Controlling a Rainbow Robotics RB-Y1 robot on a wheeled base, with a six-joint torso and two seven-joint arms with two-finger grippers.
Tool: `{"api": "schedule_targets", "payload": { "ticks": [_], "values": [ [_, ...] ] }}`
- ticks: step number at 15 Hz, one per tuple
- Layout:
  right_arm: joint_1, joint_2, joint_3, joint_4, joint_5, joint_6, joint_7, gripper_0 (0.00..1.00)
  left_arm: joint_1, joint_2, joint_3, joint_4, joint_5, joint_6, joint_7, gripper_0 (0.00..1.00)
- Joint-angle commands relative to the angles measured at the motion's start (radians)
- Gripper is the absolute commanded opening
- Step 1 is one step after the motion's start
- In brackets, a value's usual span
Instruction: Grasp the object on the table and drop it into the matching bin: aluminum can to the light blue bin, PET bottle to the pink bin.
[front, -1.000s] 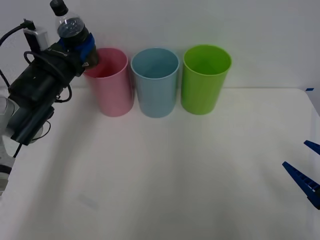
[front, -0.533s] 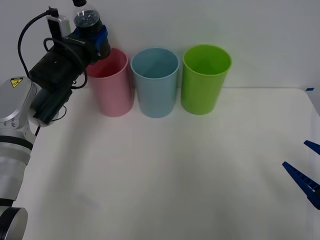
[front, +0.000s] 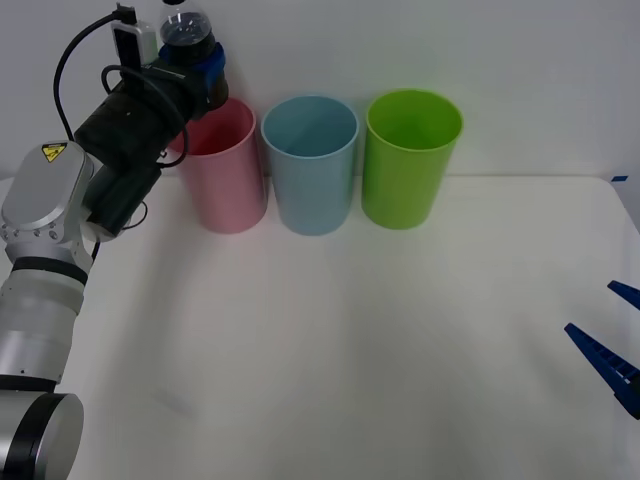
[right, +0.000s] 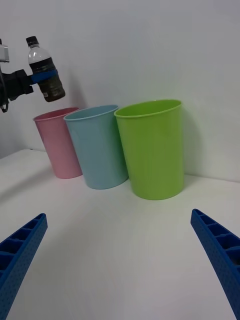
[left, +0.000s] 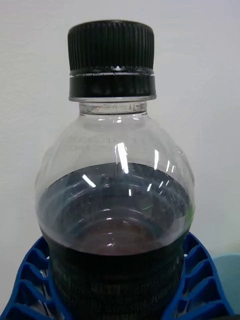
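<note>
A bare lab test bench; plain white table (front: 330, 350) against a blank white wall (front: 450, 45).

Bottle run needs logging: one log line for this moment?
left gripper: shut on PET bottle | above pink bin | right gripper: open, idle

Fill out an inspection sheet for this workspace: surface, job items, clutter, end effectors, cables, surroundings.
Surface: white table, bare in front of the cups.
Job's things: bottle, upright, held in the air above the pink cup; blue cup beside it.
Clutter: green cup, at the end of the row next to the blue cup.
End effectors: left end effector shut on the bottle's dark band; right end effector open, low over the table's right side.
Cables: black cable looping over the left wrist.
Surroundings: plain white wall.
</note>
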Motion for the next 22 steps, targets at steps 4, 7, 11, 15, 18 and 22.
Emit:
{"api": "schedule_targets", "payload": {
  "ticks": [4, 7, 11, 15, 18, 22],
  "values": [
    [0.0, 0.0, 0.0, 0.0, 0.0, 0.0, 0.0, 1.0, 0.002, 0.002, 0.004, 0.0, 0.019, -0.014, 0.004, 1.0],
    [0.0, 0.0, 0.0, 0.0, 0.0, 0.0, 0.0, 1.0, 0.011, 0.008, 0.003, 0.0, 0.045, -0.034, 0.006, 1.0],
    [0.0, 0.0, 0.0, 0.0, 0.0, 0.0, 0.0, 1.0, 0.068, 0.095, -0.063, -0.037, 0.197, -0.067, 0.002, 1.0],
    [0.0, 0.0, 0.0, 0.0, 0.0, 0.0, 0.0, 1.0, 0.207, 0.161, -0.083, -0.173, 0.32, -0.083, 0.004, 1.0],
    [0.0, 0.0, 0.0, 0.0, 0.0, 0.0, 0.0, 1.0, 0.347, 0.203, -0.075, -0.302, 0.39, -0.096, -0.004, 1.0],
    [0.0, 0.0, 0.0, 0.0, 0.0, 0.0, 0.0, 1.0, 0.546, 0.233, -0.002, -0.437, 0.44, -0.188, -0.025, 1.0]
  ]
}}
